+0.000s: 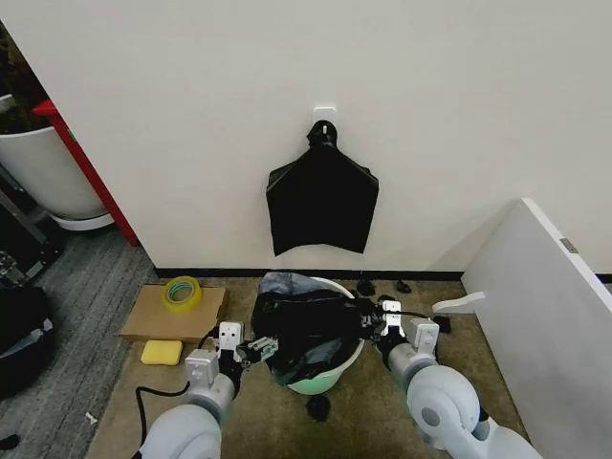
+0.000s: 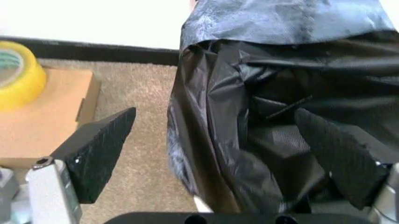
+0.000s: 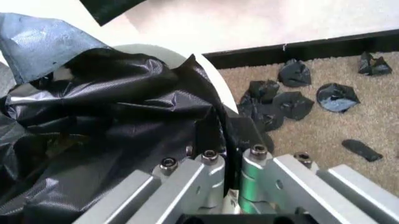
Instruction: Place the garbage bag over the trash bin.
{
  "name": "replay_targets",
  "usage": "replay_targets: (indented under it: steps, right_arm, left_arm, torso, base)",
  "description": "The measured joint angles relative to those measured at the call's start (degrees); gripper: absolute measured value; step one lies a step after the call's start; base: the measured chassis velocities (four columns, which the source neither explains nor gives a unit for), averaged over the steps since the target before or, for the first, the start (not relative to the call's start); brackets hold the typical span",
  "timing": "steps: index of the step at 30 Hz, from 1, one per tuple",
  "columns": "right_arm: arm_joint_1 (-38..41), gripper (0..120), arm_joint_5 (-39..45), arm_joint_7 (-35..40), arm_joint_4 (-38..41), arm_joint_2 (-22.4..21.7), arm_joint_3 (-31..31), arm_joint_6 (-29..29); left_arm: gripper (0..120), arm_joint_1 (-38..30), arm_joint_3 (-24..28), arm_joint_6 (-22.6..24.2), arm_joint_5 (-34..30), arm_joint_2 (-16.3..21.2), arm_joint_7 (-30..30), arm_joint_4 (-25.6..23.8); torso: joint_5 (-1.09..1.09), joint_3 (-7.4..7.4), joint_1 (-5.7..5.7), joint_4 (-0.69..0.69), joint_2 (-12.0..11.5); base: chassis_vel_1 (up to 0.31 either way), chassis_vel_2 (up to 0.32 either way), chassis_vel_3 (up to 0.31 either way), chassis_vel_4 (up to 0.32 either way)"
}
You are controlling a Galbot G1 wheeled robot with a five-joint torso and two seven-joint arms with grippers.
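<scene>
Bin liner job, items by size. Wall behind, cream, carrying a flat black bundle (image 1: 323,203) hung from a hook, not part of the work. White panel (image 1: 555,306) leaning at the robot's right, near the right arm's elbow room. Trash bin (image 1: 337,371), round cream-white bucket on carpet against the baseboard. Garbage bag (image 1: 304,330), thin glossy crinkled black film, heaped over and into the bin's mouth with a greyer flap standing up at the rear rim; judged very light, limp, slippery, apt to tear or slide off; best taken at the hem on opposite sides and drawn down outside the rim. Flat cardboard box on the floor at left, bearing a yellow tape roll (image 1: 181,292); yellow sponge (image 1: 161,352) beside it. Left hand (image 2: 218,154) at the bin's left side, pads spread wide, bag wall between them, nothing pinched. Right hand (image 3: 225,161) at the bin's right rim, fingers closed together on the bag's edge. Black scraps (image 3: 293,95) strewn on the carpet right of the bin, clear of the rim.
</scene>
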Motion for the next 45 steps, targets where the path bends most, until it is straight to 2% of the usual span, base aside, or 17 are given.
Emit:
replay_targets:
  steps: [4,7,13,16,19,20,23,28,31,33,35,37,41,45]
  right_arm:
    - [-0.1,0,0.3,0.4,0.0,-0.2,-0.1,-0.1]
    - [-0.1,0,0.5,0.6,0.2,-0.4,-0.1,-0.2]
    - [-0.3,0,0.8,0.9,0.4,-0.1,0.0,-0.2]
    - [-0.3,0,0.8,0.9,0.4,0.0,0.0,-0.2]
    - [-0.4,0,0.7,0.9,0.2,0.3,0.0,-0.2]
    - [-0.3,0,0.6,0.9,0.0,0.6,0.0,-0.1]
    - [-0.2,0,0.5,0.9,-0.1,0.7,0.0,-0.1]
    - [-0.3,0,0.4,0.9,-0.1,0.7,0.0,-0.1]
    - [-0.3,0,0.4,0.9,-0.1,0.7,0.0,0.0]
    - [-0.3,0,0.3,0.9,-0.1,0.7,0.0,0.0]
    - [-0.3,0,0.3,0.9,-0.1,0.8,0.0,0.0]
    - [-0.3,0,0.2,0.9,0.0,0.8,0.0,0.1]
    - [-0.4,0,0.2,0.9,0.1,0.7,0.1,0.1]
    - [-0.5,0,0.0,0.9,0.1,0.9,0.1,0.1]
  left_arm:
    - [100,-4.1,0.5,1.6,-4.5,-1.1,-1.9,2.5]
    - [100,-8.3,2.4,4.5,-11.1,-2.1,-4.3,5.3]
    - [100,-11.0,5.8,5.6,-11.7,-4.0,-4.7,9.4]
    - [100,-11.6,6.1,6.3,-11.7,-4.5,-5.8,9.8]
    - [100,-12.8,6.0,8.4,-13.7,-6.5,-9.9,11.3]
    - [95,-13.0,5.7,9.0,-15.0,-7.6,-11.5,12.0]
    - [92,-13.1,5.4,9.4,-15.8,-8.3,-12.6,12.4]
    - [73,-13.1,5.0,10.8,-18.5,-8.2,-14.0,12.2]
    - [68,-13.2,4.8,11.2,-20.2,-8.1,-14.7,11.9]
    - [55,-13.6,4.6,11.2,-22.0,-8.2,-16.1,11.7]
    - [52,-13.8,4.4,11.1,-23.4,-8.2,-17.0,11.5]
    - [43,-14.0,4.2,11.0,-25.3,-8.2,-18.1,11.3]
    - [25,-13.9,3.2,10.3,-26.4,-7.7,-18.1,11.2]
    - [14,-13.4,2.4,9.1,-26.4,-7.7,-17.5,11.5]
  torso:
    - [0.00,0.00,0.00,-0.01,0.0]
    - [0.00,0.00,0.00,-0.02,0.0]
    - [0.00,0.00,0.00,0.00,0.0]
    - [0.01,0.00,0.00,0.00,0.0]
    - [0.02,-0.01,-0.01,0.00,0.0]
    - [0.03,-0.01,-0.01,0.00,0.0]
    - [0.02,-0.01,-0.01,0.01,0.0]
    - [0.03,-0.01,-0.01,-0.01,0.0]
    - [0.02,-0.01,-0.01,0.00,0.0]
    - [0.00,0.00,-0.01,-0.01,0.0]
    - [0.01,0.00,-0.01,-0.01,0.0]
    - [0.00,0.00,0.00,-0.01,0.0]
    - [0.00,0.00,0.00,-0.01,0.0]
    - [0.00,0.00,0.00,0.00,0.0]
  base:
    - [0.000,0.000,0.000,0.000]
    - [0.000,0.000,0.000,0.000]
    - [0.000,0.000,0.000,0.000]
    - [0.000,0.000,0.000,0.000]
    - [0.000,0.000,0.000,0.000]
    - [0.000,0.000,0.000,0.000]
    - [0.000,0.000,0.000,0.000]
    - [0.000,0.000,0.000,0.000]
    - [0.000,0.000,0.000,0.000]
    - [0.000,0.000,0.000,0.000]
    - [0.000,0.000,0.000,0.000]
    - [0.000,0.000,0.000,0.000]
    - [0.000,0.000,0.000,0.000]
    - [0.000,0.000,0.000,0.000]
